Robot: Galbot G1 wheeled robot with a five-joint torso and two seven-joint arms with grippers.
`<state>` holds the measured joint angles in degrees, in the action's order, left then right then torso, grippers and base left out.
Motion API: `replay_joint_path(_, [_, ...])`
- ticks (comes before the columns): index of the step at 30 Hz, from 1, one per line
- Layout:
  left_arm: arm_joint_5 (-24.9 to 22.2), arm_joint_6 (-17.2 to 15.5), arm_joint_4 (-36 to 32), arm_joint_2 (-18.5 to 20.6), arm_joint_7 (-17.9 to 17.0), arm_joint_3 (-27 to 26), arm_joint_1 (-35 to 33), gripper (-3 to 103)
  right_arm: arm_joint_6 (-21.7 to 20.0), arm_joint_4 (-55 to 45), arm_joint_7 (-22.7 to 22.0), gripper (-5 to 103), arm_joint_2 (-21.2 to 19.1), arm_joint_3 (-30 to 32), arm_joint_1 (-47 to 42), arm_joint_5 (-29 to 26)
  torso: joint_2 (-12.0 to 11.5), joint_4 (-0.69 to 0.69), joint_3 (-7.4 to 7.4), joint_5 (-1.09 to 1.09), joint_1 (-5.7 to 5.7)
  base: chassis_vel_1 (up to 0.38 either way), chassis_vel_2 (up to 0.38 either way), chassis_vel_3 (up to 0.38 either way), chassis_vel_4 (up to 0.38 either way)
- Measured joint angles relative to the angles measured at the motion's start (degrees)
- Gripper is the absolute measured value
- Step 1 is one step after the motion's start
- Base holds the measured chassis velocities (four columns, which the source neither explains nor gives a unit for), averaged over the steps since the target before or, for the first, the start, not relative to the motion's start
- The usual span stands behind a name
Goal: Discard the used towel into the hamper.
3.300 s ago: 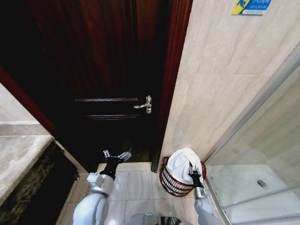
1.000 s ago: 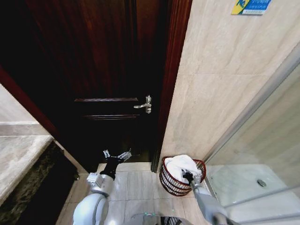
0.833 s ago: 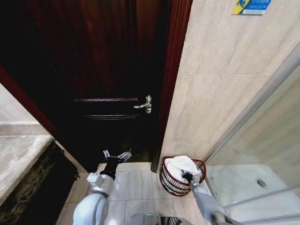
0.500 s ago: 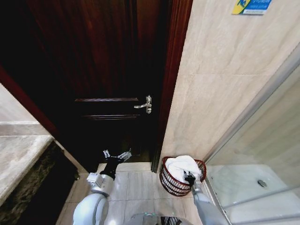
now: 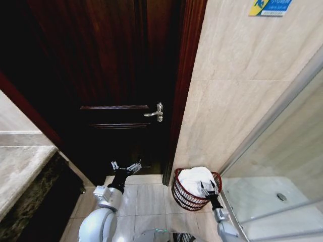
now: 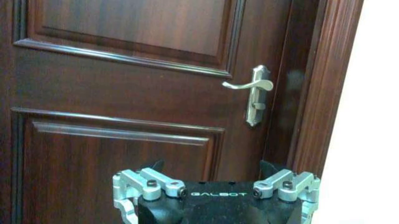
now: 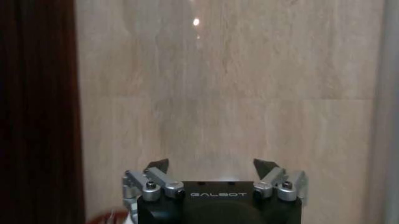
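The hamper (image 5: 182, 196), a small dark red wire basket, stands on the floor in the corner between door frame and tiled wall. The white towel (image 5: 194, 177) lies bunched inside it, mounded above the rim. My right gripper (image 5: 208, 185) hovers at the hamper's near right edge, fingers pointing forward, open and holding nothing. In the right wrist view that gripper (image 7: 212, 164) faces the beige wall with its fingertips spread apart. My left gripper (image 5: 126, 166) is parked open, low in front of the door, and the left wrist view has it (image 6: 212, 164) facing the door panel.
A dark wooden door with a silver lever handle (image 5: 155, 113) fills the middle. A marble counter (image 5: 20, 166) juts in at the left. A glass shower partition (image 5: 282, 201) runs along the right, close to the hamper. Bare floor tiles (image 5: 146, 196) lie between the arms.
My right gripper held the towel above the hamper, lowered it in, then let go. It now stands open and level. The left arm has stayed still.
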<state>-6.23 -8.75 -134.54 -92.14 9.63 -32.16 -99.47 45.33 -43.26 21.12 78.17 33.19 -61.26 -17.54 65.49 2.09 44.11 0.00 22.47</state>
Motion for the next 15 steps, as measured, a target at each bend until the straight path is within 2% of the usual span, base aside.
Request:
replay_joint_path(3, [0.0, 0.0, 0.0, 0.0, 0.0, 0.0, 0.0, 100, -7.8, 2.9, -2.4, 99, 0.9, -0.5, 5.1, 0.6, 0.0, -0.01, 0.00, -0.01, 0.01, 0.000, 0.000, 0.000, 0.000])
replay_joint_path(4, [0.0, 0.0, 0.0, 0.0, 0.0, 0.0, 0.0, 100, -7.8, 2.9, -2.4, 99, 0.9, -0.5, 5.1, 0.6, 0.0, -0.01, 0.00, -0.01, 0.01, 0.000, 0.000, 0.000, 0.000])
replay_joint_path(6, [0.0, 0.0, 0.0, 0.0, 0.0, 0.0, 0.0, 100, -11.8, 6.9, -3.6, 100, 0.9, -1.0, 8.4, 0.3, 0.0, -0.05, 0.00, -0.02, 0.01, 0.000, 0.000, 0.000, 0.000])
replay_joint_path(10, [0.0, 0.0, 0.0, 0.0, 0.0, 0.0, 0.0, 100, -13.7, 16.7, -4.4, 100, 0.9, -0.9, 15.0, -0.8, 0.0, -0.03, 0.00, 0.00, 0.01, 0.000, 0.000, 0.000, 0.000])
replay_joint_path(11, [0.0, 0.0, 0.0, 0.0, 0.0, 0.0, 0.0, 100, -16.1, 19.1, -4.9, 100, 0.9, -0.7, 16.5, -1.1, 0.0, -0.02, 0.00, -0.04, 0.01, 0.000, 0.000, 0.000, 0.000])
replay_joint_path(15, [0.0, 0.0, 0.0, 0.0, 0.0, 0.0, 0.0, 100, -20.1, 20.1, -6.5, 100, 1.4, -0.8, 16.4, 0.9, 0.0, -0.05, 0.00, 0.00, 0.01, 0.000, 0.000, 0.000, 0.000])
